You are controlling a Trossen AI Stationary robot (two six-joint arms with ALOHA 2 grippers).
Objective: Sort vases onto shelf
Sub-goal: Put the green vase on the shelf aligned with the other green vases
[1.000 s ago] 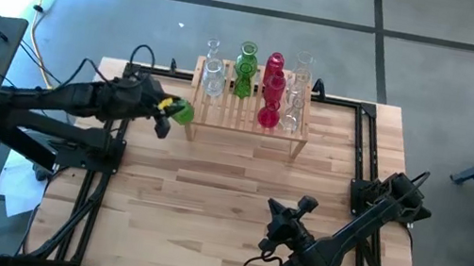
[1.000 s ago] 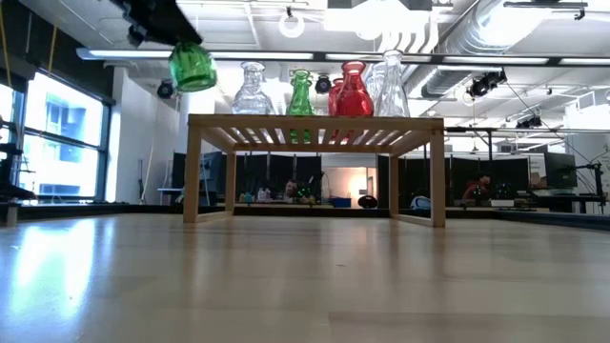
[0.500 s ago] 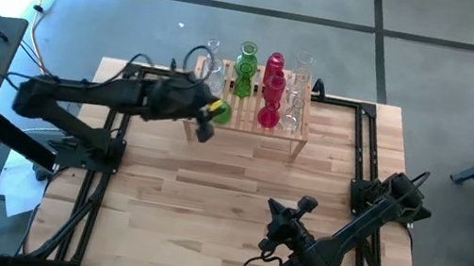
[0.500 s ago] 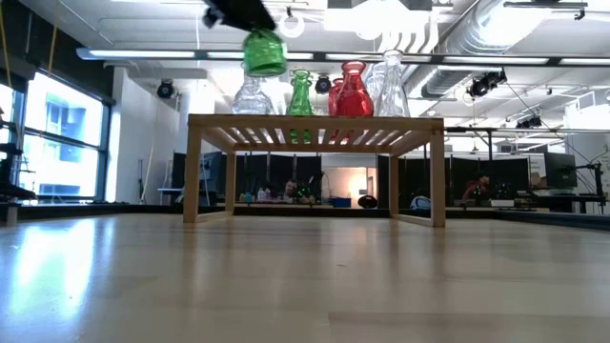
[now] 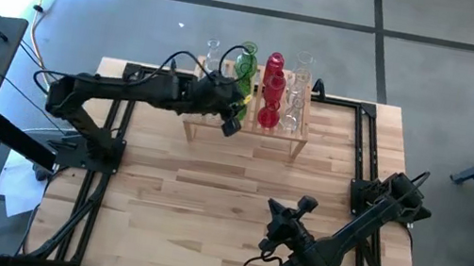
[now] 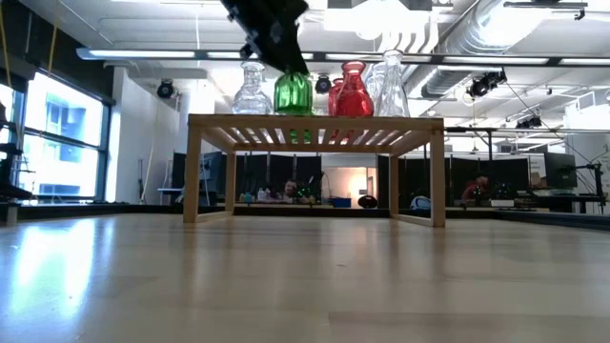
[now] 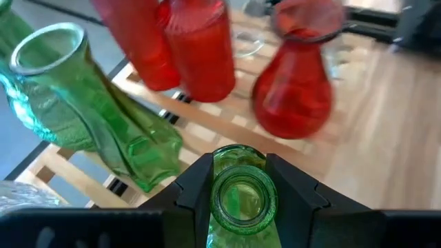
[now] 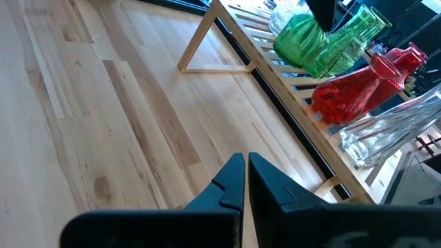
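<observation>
The left gripper (image 7: 238, 196) is grasping a squat green glass vase (image 6: 293, 93) between its fingers, over the light-wood slatted shelf (image 6: 315, 121); the right gripper (image 8: 240, 180), fingers clenched, is hanging above the counter (image 5: 206, 205).

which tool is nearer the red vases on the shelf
Left. The left tool is over the shelf, holding a green vase right beside the red vases. The right tool sits shut above the bare table, well in front of the shelf.
</observation>
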